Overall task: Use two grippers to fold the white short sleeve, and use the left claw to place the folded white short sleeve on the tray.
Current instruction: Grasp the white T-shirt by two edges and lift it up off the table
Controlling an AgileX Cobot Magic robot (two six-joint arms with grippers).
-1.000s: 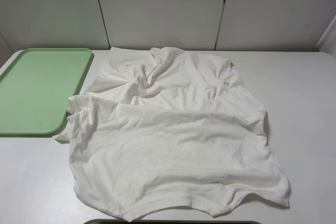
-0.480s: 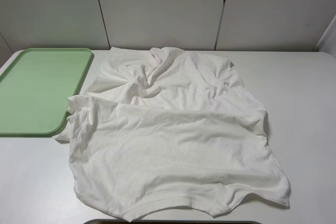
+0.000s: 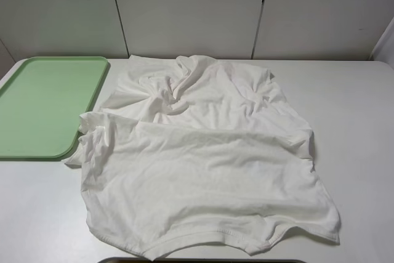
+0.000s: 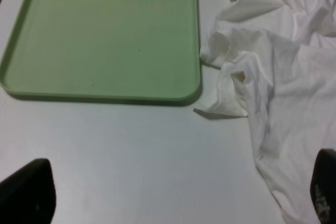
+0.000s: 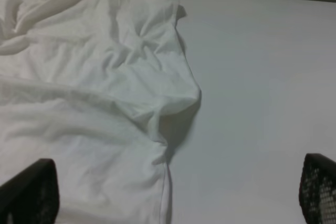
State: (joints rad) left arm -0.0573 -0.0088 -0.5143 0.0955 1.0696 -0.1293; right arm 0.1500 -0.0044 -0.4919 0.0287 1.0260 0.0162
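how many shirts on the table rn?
1. One white shirt, spread crumpled across the middle of the table, its edge beside the green tray at the left of the high view. Folds could hide more cloth, but no other garment shows.

White short sleeve [image 3: 203,170] lies crumpled, unfolded; pale green tray [image 3: 43,106] beside it.

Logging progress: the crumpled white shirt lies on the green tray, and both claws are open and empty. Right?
No. The white short sleeve lies crumpled on the table beside the tray, as the exterior high view shows. The left claw and right claw are open and empty.
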